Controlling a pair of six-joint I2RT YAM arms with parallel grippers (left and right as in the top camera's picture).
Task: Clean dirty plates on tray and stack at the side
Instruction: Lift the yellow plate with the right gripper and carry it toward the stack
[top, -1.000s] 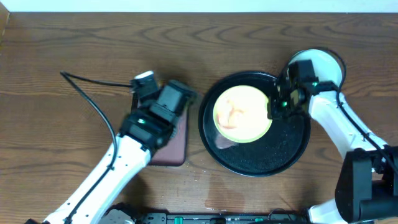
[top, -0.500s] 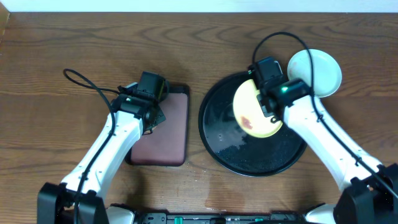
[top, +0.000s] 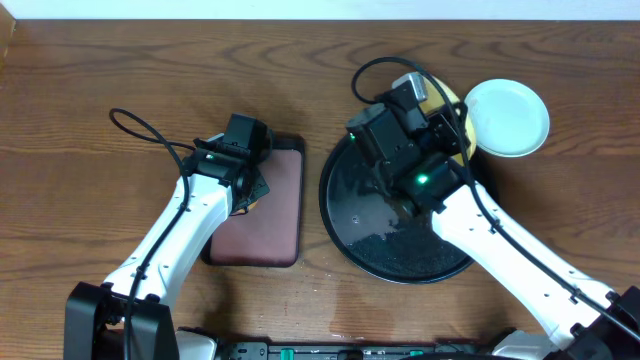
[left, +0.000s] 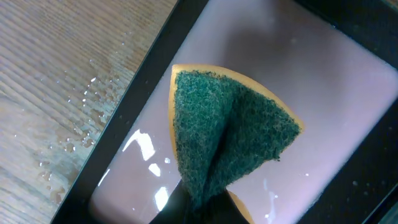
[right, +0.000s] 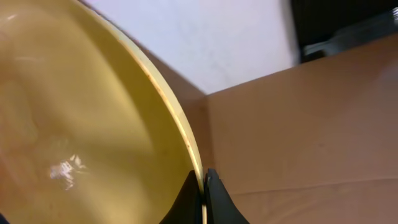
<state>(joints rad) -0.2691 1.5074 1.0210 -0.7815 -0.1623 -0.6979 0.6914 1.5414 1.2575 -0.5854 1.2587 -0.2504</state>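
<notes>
Nearest the robot, the black tray (top: 400, 255) has no plates showing on it, just wet speckles. Off to the left, the left gripper (left: 202, 208) is pinched tight on a folded green sponge (left: 230, 130), hanging over the wet maroon tray (left: 348, 81), so that arm's out of the picture for now. The right gripper (right: 203, 186) is over the black tray's far edge, fingers clamped on the rim of the yellow plate (right: 81, 124), which is up off the tray and tipped steeply. Further back, just to its right, a pale plate (top: 508, 117) sits on the bare table (top: 80, 80). My guess is yellow goes on top of that. It's a short hop rightward for the right arm, but the plate has to level out first.
</notes>
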